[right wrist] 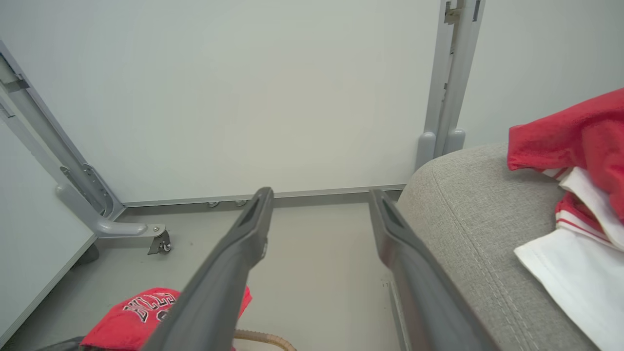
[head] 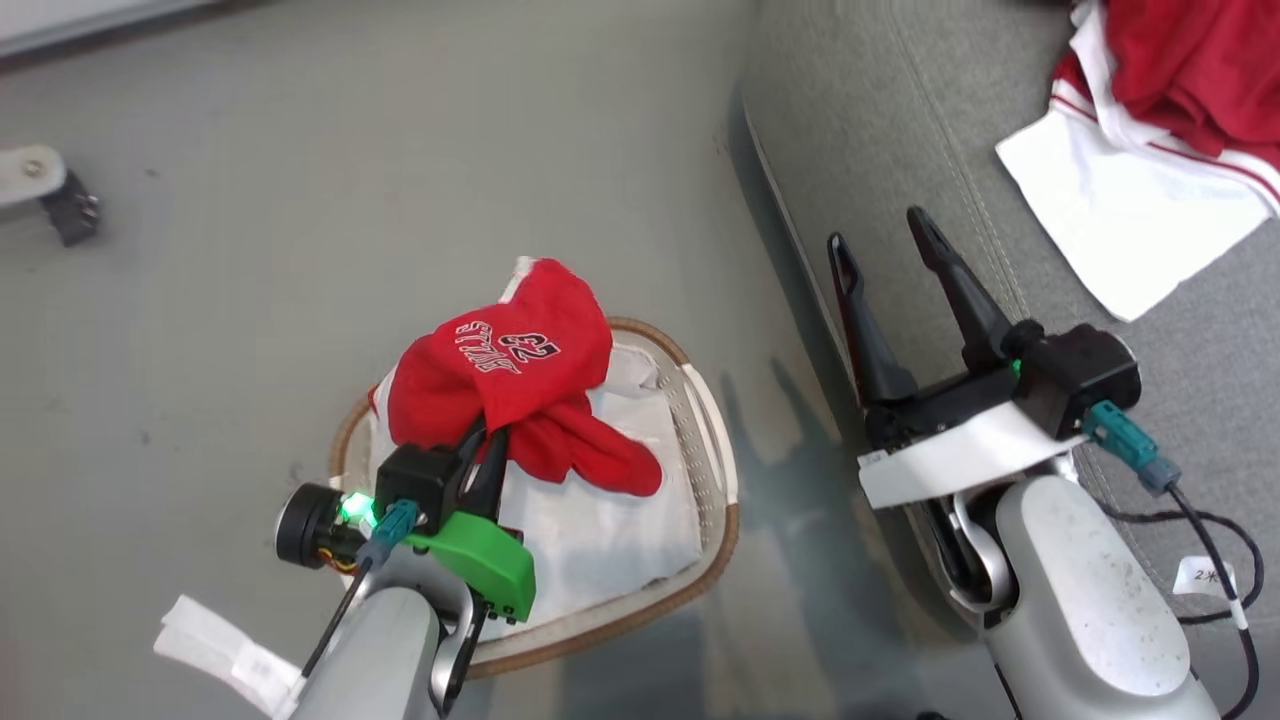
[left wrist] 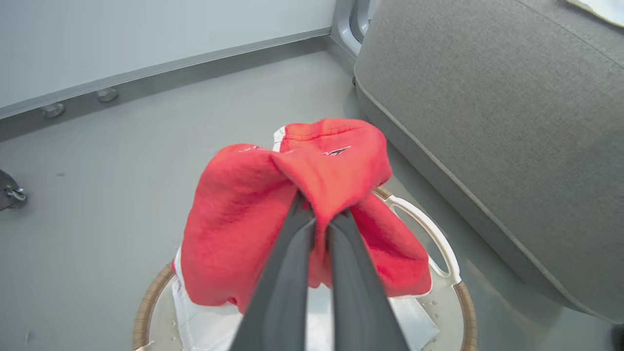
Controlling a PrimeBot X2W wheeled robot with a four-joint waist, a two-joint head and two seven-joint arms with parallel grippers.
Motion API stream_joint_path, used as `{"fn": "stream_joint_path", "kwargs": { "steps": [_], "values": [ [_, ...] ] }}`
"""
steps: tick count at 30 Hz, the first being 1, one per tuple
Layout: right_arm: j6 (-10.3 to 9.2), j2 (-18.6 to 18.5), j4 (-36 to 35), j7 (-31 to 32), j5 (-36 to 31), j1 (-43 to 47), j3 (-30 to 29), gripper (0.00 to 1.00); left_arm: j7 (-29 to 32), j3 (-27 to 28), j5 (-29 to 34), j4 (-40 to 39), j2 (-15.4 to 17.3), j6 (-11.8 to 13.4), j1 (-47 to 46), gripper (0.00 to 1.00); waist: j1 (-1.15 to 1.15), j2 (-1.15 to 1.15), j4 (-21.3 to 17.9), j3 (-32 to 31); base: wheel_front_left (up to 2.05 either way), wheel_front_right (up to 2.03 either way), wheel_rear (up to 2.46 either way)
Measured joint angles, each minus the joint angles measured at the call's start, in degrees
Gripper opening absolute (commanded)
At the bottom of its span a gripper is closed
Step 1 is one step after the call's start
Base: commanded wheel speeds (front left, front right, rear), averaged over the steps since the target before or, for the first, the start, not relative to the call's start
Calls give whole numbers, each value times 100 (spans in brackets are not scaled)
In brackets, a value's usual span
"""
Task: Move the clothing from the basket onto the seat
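A red piece of clothing (head: 500,370) printed with "23" hangs bunched above the basket (head: 715,470), a white oval tub with a brown woven rim and a white liner. My left gripper (head: 485,440) is shut on a fold of that garment; in the left wrist view its fingertips (left wrist: 319,214) pinch the red cloth (left wrist: 234,219) over the basket (left wrist: 448,253). My right gripper (head: 882,245) stands open and holds nothing, over the near edge of the grey seat (head: 900,120). More red and white clothing (head: 1170,110) lies on the seat's far right, seen too as clothing (right wrist: 580,161) in the right wrist view.
Grey floor surrounds the basket. A caster foot (head: 50,190) stands at the far left. A white wall panel with a grey post (right wrist: 446,87) rises behind the seat. A cable (head: 1210,540) trails by my right forearm.
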Motion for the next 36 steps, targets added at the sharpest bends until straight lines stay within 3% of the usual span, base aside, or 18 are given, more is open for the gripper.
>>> {"fn": "stream_joint_path", "kwargs": {
  "steps": [18,36],
  "values": [
    [0,1,388,0,-126,839,102,100,0,218,-283,-1648,-13,-53,580,0,0,0,750,-1373,0,0,0],
    [0,-23,632,0,-181,1272,692,100,0,142,-490,-2642,-14,-45,651,0,0,0,999,-2157,0,0,0]
  ]
}}
